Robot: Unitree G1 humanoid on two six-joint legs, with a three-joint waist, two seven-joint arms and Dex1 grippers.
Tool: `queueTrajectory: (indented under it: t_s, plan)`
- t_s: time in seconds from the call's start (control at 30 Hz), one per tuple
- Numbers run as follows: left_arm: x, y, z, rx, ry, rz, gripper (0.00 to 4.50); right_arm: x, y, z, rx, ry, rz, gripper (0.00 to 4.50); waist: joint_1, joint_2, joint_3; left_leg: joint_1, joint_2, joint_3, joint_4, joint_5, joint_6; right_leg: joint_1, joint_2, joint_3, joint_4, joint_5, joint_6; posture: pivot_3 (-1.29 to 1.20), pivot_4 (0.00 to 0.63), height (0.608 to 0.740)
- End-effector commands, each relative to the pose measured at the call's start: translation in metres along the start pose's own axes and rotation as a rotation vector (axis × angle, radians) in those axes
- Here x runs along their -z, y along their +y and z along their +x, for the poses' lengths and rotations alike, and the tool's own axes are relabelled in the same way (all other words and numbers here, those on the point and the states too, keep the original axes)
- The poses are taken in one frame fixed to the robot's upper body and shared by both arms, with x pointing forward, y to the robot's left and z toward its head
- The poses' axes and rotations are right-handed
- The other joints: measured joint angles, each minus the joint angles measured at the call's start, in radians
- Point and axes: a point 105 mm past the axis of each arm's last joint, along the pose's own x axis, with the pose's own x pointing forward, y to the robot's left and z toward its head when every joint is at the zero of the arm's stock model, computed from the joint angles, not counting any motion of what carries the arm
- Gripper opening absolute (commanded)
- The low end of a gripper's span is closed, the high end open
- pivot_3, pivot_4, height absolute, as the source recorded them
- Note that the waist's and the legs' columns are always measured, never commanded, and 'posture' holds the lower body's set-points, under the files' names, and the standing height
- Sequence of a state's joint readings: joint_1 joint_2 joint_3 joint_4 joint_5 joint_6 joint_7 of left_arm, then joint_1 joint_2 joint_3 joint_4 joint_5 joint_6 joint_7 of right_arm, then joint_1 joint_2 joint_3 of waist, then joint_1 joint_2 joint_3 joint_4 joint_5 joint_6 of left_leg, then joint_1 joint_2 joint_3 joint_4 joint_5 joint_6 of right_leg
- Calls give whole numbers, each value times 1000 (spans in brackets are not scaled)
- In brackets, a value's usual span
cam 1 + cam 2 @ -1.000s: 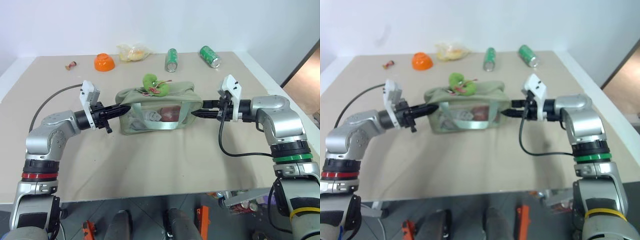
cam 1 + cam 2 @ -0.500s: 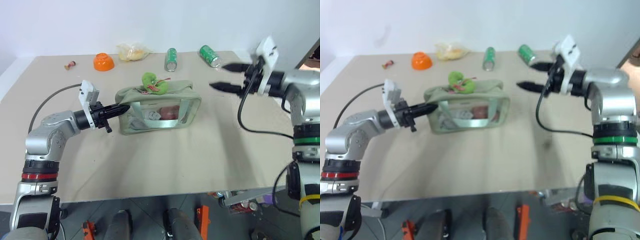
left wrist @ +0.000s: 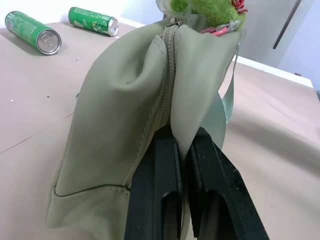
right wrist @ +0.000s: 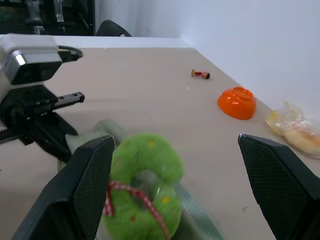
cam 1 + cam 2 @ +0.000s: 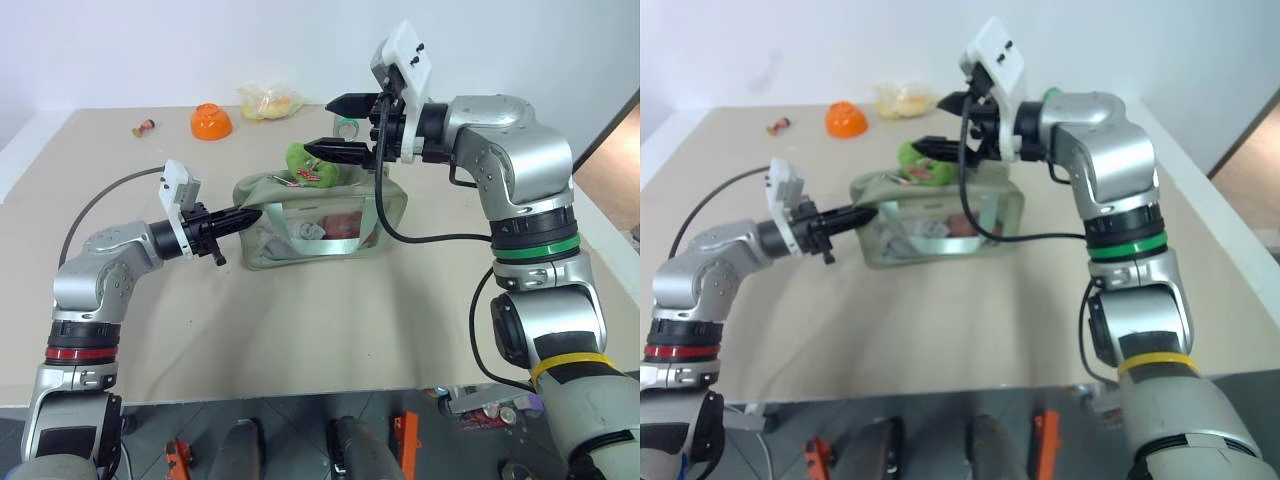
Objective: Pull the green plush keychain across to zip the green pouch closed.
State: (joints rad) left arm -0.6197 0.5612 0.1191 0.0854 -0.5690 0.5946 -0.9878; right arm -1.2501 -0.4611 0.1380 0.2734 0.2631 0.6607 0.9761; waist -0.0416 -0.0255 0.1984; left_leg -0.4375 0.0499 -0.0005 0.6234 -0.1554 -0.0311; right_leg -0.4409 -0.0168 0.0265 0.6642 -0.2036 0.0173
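Note:
The pale green pouch (image 5: 318, 222) stands on the table with its clear window facing me. The lime-green plush keychain (image 5: 301, 162) lies on top of it, near the middle. My left gripper (image 5: 247, 215) is shut on the fabric of the pouch's left end, and the wrist view shows its fingers (image 3: 157, 185) pinching the seam below the zip. My right gripper (image 5: 319, 127) hovers open just above and right of the keychain, touching nothing. In the right wrist view the keychain (image 4: 145, 200) sits between the spread fingers (image 4: 87, 185).
An orange bowl (image 5: 211, 121), a clear bag of yellow food (image 5: 268, 101) and a small red item (image 5: 145, 127) lie along the table's far side. Two green cans (image 3: 32, 32) (image 3: 92, 21) lie beyond the pouch. The right arm's black cable (image 5: 400, 235) hangs over the pouch's right end.
The right gripper let go of the pouch's right end, opened, swung out to the right, then rose and came left to above the keychain. The left gripper kept still.

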Motion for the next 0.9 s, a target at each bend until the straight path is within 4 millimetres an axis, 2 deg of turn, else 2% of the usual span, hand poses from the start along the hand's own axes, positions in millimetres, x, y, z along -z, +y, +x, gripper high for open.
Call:
queueTrajectory:
  t_s: [0.03,0.2,0.6,0.7,0.77,0.9]
  plan:
    - [-3,-4,1,9,-13,22,0,-13,10,8,-41,-2,-33,4110,0,0,0,0,0,0,0,0,0,0,0,0,0,0,0,0,150,740]
    - [-3,-3,2,6,-16,22,0,-2,22,18,-87,36,-41,4110,0,0,0,0,0,0,0,0,0,0,0,0,0,0,0,0,150,740]
    - [-2,-2,1,0,-19,20,0,25,18,28,-70,106,-25,4110,0,0,0,-1,0,0,0,0,0,0,0,-1,0,0,0,0,150,740]
    - [-1,-3,1,-1,-20,19,0,28,15,29,-60,111,-24,3271,0,0,0,0,0,0,0,0,0,0,0,-1,0,0,0,0,150,740]
    - [-1,-4,2,-1,-21,18,0,28,14,29,-56,112,-24,2496,0,0,0,0,0,0,0,0,0,0,0,-1,0,0,0,0,150,740]
    - [-1,-4,1,-2,-23,16,0,29,13,29,-54,112,-27,1225,0,0,0,0,0,0,0,0,0,0,0,-1,0,0,0,0,150,740]
